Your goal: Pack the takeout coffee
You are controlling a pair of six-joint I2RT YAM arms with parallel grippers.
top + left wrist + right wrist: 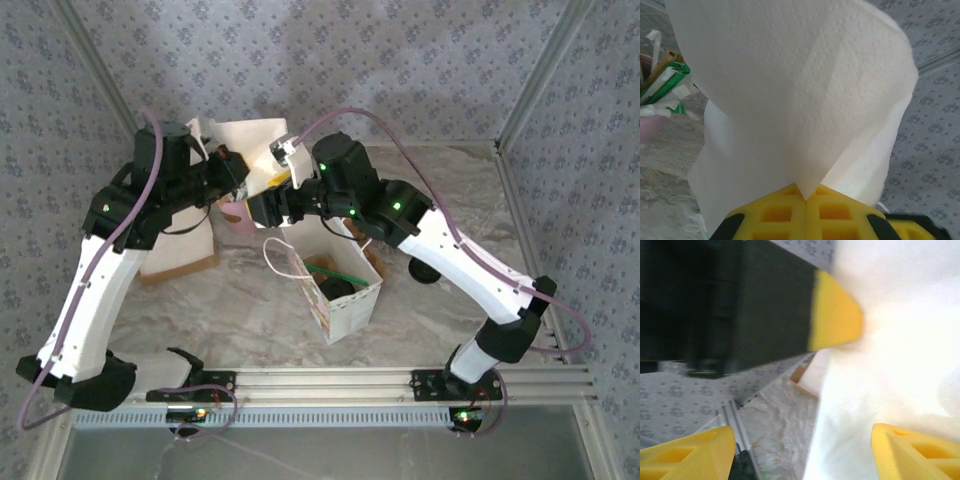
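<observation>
The takeout coffee [338, 290] shows you only a dark lid, inside the white paper bag [350, 312] at the middle of the counter [240, 300]. Behind it, your left tool [806, 197] is clamped on a white napkin [790, 75]. Your right tool [802, 450] faces that napkin with its fingers apart.

Floral-patterned walls [400, 60] enclose a pale marbled tabletop [240, 315].
</observation>
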